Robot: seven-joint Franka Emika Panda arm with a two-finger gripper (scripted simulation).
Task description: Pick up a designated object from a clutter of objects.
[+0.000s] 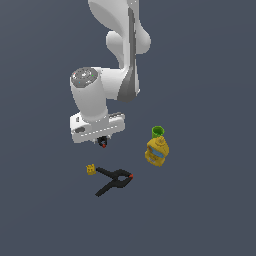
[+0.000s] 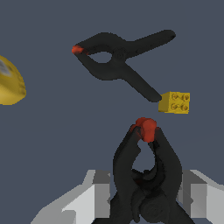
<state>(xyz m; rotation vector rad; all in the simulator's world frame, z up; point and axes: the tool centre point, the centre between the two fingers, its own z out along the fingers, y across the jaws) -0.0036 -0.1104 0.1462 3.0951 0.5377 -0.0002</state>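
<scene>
The tool (image 2: 146, 192) is clenched on the small clamp (image 2: 146, 166), apparently lifted off the worktop (image 1: 210, 215), so only holding remains.

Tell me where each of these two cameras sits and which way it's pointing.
Exterior view: off the arm, raised, looking down at the floor; shows the arm and end effector.
Wrist view: on the wrist, looking past the fingers and the held small clamp.
Shared: small clamp, large clamp, yellow block, bottle.
</scene>
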